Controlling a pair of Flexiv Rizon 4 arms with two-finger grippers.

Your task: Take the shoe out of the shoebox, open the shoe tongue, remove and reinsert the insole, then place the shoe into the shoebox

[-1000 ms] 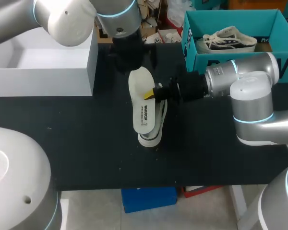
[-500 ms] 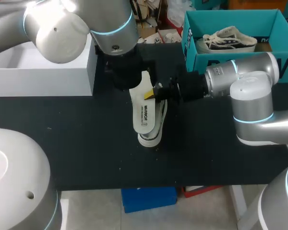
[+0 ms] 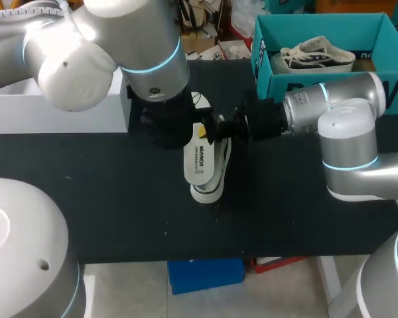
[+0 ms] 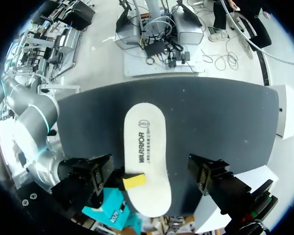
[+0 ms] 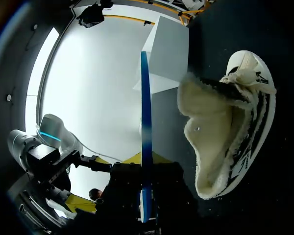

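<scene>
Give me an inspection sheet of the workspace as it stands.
Surface: black table, dark and flat.
Job's things: shoe upright mid-table; insole out of it, held over it; teal shoebox at the far right holds a second shoe.
Clutter: white box at the far left.
Grippers: right gripper, jaws shut on the insole's edge; left arm hangs over the insole's far end.
Cables: nothing seen on the table.
Surroundings: nothing seen reaching over the table.

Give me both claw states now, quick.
Left claw: open, holding nothing, over the insole.
Right claw: closed on the insole's edge.
</scene>
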